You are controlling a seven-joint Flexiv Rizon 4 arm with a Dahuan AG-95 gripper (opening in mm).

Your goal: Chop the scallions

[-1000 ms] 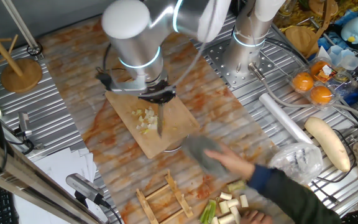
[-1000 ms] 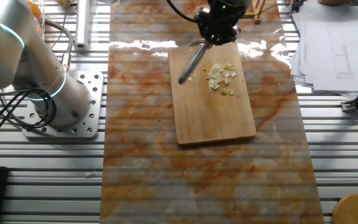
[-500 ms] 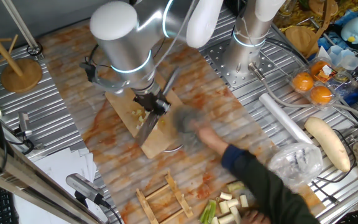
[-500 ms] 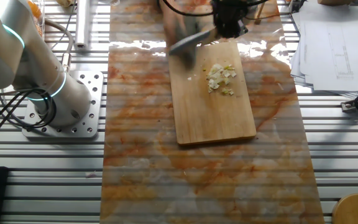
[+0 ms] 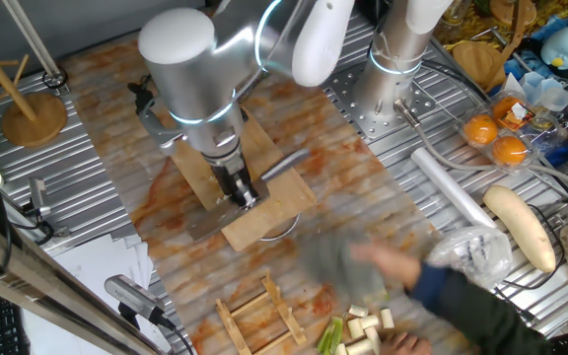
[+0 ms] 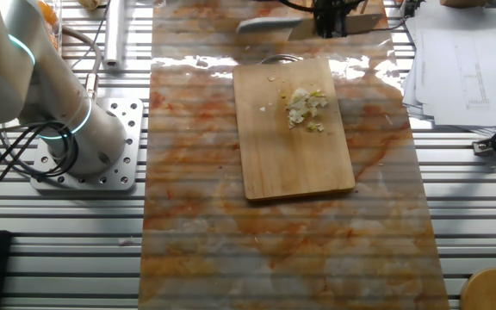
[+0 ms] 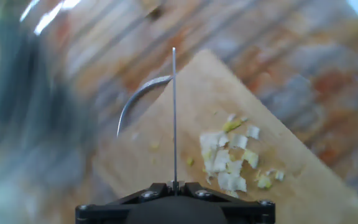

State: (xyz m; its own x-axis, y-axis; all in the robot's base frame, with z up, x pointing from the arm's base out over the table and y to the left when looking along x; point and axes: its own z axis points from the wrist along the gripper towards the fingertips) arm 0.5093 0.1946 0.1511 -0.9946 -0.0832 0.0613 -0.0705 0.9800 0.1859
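Observation:
A small pile of chopped scallions [image 6: 305, 108] [image 7: 232, 160] lies on the wooden cutting board [image 6: 291, 164] [image 5: 264, 213]; in one fixed view the arm hides the pile. My gripper [image 5: 239, 189] [image 6: 331, 15] [image 7: 173, 185] is shut on a knife [image 6: 265, 24] [image 5: 286, 164] [image 7: 173, 112]. The knife is held off the board, past its far end, and the hand view sees it edge-on, left of the pile. Uncut scallion segments [image 5: 365, 323] lie at the table's front edge, where a blurred bare hand [image 5: 348, 261] moves.
A metal bowl rim [image 6: 281, 58] [image 7: 138, 99] shows at the board's end. A white radish [image 5: 521, 225], oranges [image 5: 496, 138], a plastic bag [image 5: 471, 251] and a wooden rack [image 5: 259, 316] lie around. A second arm's base [image 6: 76, 129] stands beside the mat.
My arm moved the knife from beside the pile and swung it past the board's end, the blade turning flat. The bare hand reached toward the board, then drew back toward the uncut segments.

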